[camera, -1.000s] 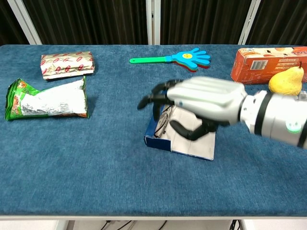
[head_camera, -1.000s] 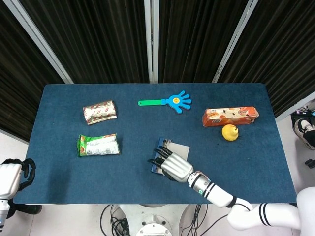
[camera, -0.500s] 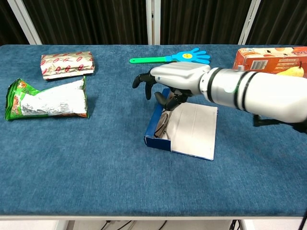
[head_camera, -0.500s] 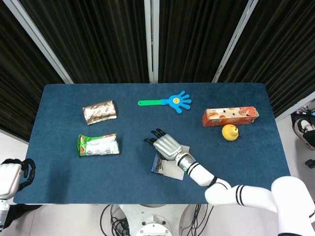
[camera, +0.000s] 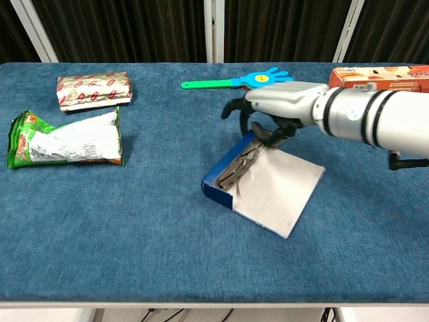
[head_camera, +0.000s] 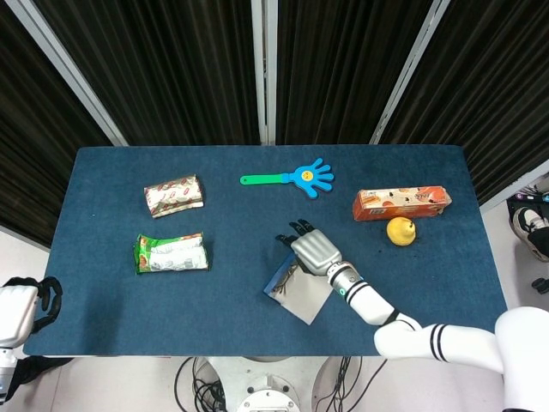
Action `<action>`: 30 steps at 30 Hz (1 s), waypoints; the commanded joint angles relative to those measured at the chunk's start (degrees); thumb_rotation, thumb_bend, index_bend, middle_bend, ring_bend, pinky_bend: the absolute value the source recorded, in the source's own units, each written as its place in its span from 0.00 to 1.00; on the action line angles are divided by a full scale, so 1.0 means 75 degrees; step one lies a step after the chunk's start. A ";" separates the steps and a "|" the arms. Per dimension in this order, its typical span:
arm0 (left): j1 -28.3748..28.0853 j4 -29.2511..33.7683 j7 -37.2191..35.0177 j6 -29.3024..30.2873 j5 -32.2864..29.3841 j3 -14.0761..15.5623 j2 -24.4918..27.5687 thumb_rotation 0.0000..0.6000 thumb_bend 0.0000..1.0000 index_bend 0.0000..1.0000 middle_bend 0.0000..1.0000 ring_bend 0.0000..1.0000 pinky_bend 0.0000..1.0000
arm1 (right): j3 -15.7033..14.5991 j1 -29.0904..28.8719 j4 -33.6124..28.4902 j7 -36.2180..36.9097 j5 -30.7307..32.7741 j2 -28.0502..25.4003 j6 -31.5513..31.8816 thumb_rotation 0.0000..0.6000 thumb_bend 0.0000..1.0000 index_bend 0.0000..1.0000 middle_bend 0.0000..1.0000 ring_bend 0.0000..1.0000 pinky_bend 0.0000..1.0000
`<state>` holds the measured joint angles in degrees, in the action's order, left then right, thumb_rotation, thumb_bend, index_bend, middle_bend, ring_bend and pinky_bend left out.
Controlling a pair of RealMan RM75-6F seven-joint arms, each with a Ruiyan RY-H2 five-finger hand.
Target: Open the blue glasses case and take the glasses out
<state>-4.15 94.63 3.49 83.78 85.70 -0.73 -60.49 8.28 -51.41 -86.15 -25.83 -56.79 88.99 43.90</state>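
Case (camera: 268,184) has swung askew under right robot hand (camera: 271,111).

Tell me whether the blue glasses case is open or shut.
Open. The blue glasses case has its pale lid folded flat onto the table, and the glasses lie exposed inside.

The tabletop (head_camera: 111,318) is deep blue felt, and on it the glasses case (camera: 231,178) shows blue walls and a pale grey open lid, with dark-framed glasses (camera: 240,163) inside, perhaps brown, though the view is too small to be sure. The right hand (camera: 278,111) is silver-grey with black fingers (camera: 234,107); the left hand (head_camera: 21,309) is white and black. A green-handled blue hand-shaped clapper (head_camera: 296,178) has a yellow face, beside an orange box (head_camera: 401,203), a yellow pear (head_camera: 401,230), a green-and-white bag (head_camera: 171,253) and a red-patterned silvery packet (head_camera: 174,196).
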 commanded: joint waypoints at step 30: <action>-0.0013 0.0013 -0.0028 -0.0023 -0.0011 -0.0002 0.0012 1.00 0.36 0.69 0.71 0.55 0.43 | -0.0483 0.0203 -0.0240 0.0228 -0.0953 -0.0156 0.0278 1.00 0.38 0.30 0.33 0.02 0.00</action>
<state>-4.25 94.72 3.28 83.60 85.62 -0.74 -60.40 4.62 -49.80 -88.07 -24.08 -64.09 87.75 46.12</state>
